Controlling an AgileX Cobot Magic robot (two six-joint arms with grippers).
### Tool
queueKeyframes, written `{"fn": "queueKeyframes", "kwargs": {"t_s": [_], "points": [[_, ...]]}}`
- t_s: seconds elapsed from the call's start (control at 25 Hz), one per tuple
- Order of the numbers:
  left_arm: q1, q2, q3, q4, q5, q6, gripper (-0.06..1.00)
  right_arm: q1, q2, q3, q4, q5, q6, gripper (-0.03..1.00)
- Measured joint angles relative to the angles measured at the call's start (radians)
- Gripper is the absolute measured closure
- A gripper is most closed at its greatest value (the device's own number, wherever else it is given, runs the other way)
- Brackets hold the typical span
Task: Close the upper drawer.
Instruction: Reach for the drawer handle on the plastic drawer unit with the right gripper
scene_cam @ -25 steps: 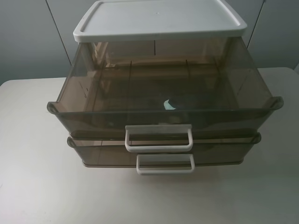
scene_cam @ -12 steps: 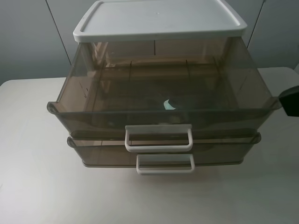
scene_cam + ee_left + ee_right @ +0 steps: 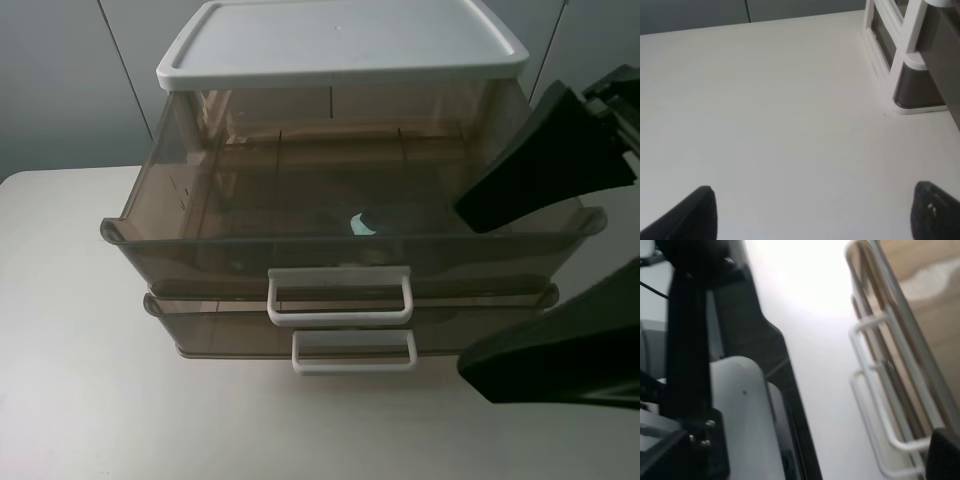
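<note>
The upper drawer [image 3: 300,190] is smoky-brown and see-through, and stands pulled far out of the white-lidded unit [image 3: 340,40]. Its white loop handle [image 3: 340,297] faces me. The bottom drawer [image 3: 230,330] sticks out nearly as far below it. My right gripper [image 3: 462,292] is open, close to the camera at the drawers' right end, one finger [image 3: 530,175] high and one low. In the right wrist view the upper drawer [image 3: 920,315] and both handles show, with one fingertip [image 3: 944,455] at the edge. My left gripper [image 3: 815,215] is open over bare table, beside the unit's corner [image 3: 910,65].
The unit stands on a white table [image 3: 80,380]. A grey wall panel [image 3: 60,80] is behind it. A small pale scrap [image 3: 362,223] lies inside the upper drawer. Dark arm hardware [image 3: 715,365] fills one side of the right wrist view.
My right gripper has come in from the right edge and now looms over the drawers' right end. The drawers have not moved.
</note>
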Motion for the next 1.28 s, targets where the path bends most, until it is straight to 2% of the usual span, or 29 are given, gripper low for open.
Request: {"fn": "queueKeyframes", "kwargs": {"t_s": [0.08,0.2,0.4,0.56,0.88,1.28], "points": [[0.0,0.0,0.0,0.0,0.0,0.0,0.2,0.021,0.01,0.0,0.03,0.0,-0.036,0.27],[0.0,0.0,0.0,0.0,0.0,0.0,0.2,0.094,0.039,0.0,0.021,0.0,-0.052,0.27],[0.0,0.0,0.0,0.0,0.0,0.0,0.2,0.236,0.106,0.009,-0.069,-0.035,-0.029,0.27],[0.0,0.0,0.0,0.0,0.0,0.0,0.2,0.31,0.17,0.046,-0.151,-0.063,0.005,0.27],[0.0,0.0,0.0,0.0,0.0,-0.003,0.2,0.337,0.235,0.057,-0.178,-0.146,0.023,0.27],[0.0,0.0,0.0,0.0,0.0,-0.003,0.2,0.337,0.283,0.06,-0.178,-0.158,0.026,0.27]]}}
